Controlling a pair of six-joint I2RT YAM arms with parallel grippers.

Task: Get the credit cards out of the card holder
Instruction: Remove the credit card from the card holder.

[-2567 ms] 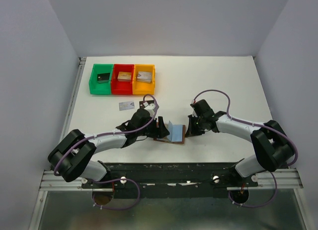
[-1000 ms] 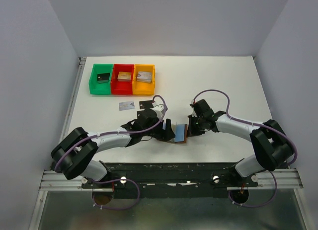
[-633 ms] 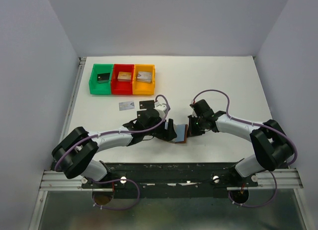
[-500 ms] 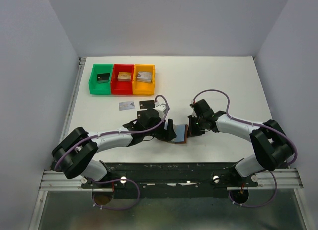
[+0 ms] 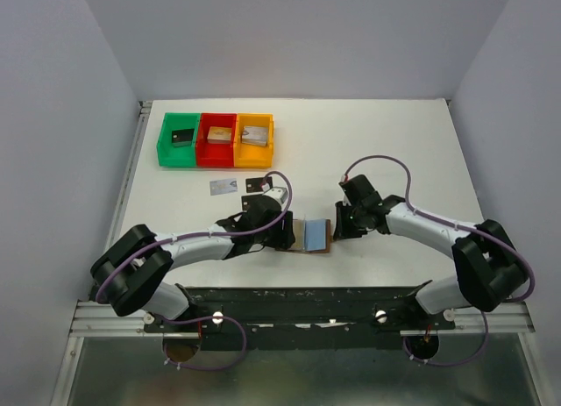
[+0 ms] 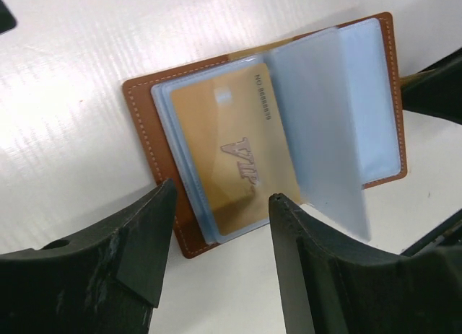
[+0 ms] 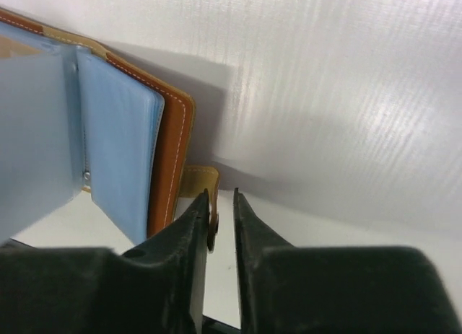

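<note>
The brown card holder lies open on the table between my two grippers, light blue sleeves up. In the left wrist view the card holder shows a gold-tan credit card in a sleeve, with a clear page standing over the right half. My left gripper is open and empty just above the holder's near edge; it also shows in the top view. My right gripper is open by a narrow gap around the snap tab, which rests against the left finger. A silvery card and two black cards lie on the table.
Green, red and orange trays stand at the back left, each with a small block inside. The three loose cards lie just behind my left arm. White tabletop stretches to the right and back.
The holder's raised right flap has come down flatter. My right gripper has shifted slightly right and loosened on the tab. My left gripper has stayed close to the holder.
</note>
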